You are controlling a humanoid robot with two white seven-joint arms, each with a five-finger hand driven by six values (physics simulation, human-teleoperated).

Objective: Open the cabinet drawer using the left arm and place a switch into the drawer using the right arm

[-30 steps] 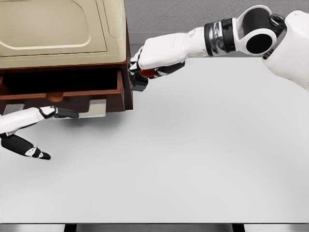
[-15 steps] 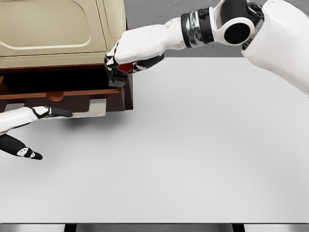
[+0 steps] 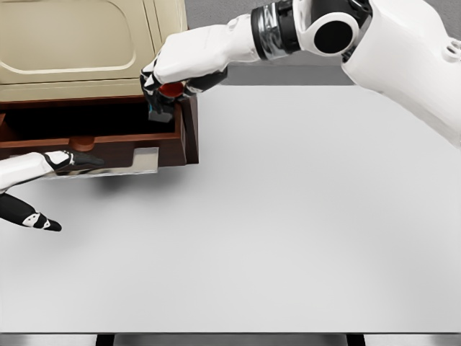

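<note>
Switch (image 3: 163, 101), dark-bodied with a red part showing, is seen in the head view pinched in the curled fingers (image 3: 151, 79) of the right hand (image 3: 176, 68); it is held directly above the right end of the drawer (image 3: 94, 140), just over the drawer's front rail and touching nothing else that can be made out. The drawer is pulled out from the brown cabinet (image 3: 189, 126), its dark interior exposed below the cabinet's beige top (image 3: 79, 43). The right arm is stretched in from the upper right, crossing in front of the cabinet's right corner, with the hand set over the cabinet's front right edge. The left hand (image 3: 32, 191) is seen at the left border, in front of and below the drawer's left portion; its fingers are spread and nothing is held, one dark-tipped finger (image 3: 83, 160) being extended just below the drawer front and another pointed down onto the worktop (image 3: 302, 216). A pale bracket-like part (image 3: 144, 160) is visible under the drawer front, right of that finger. The white worktop extends from the cabinet toward the near edge
</note>
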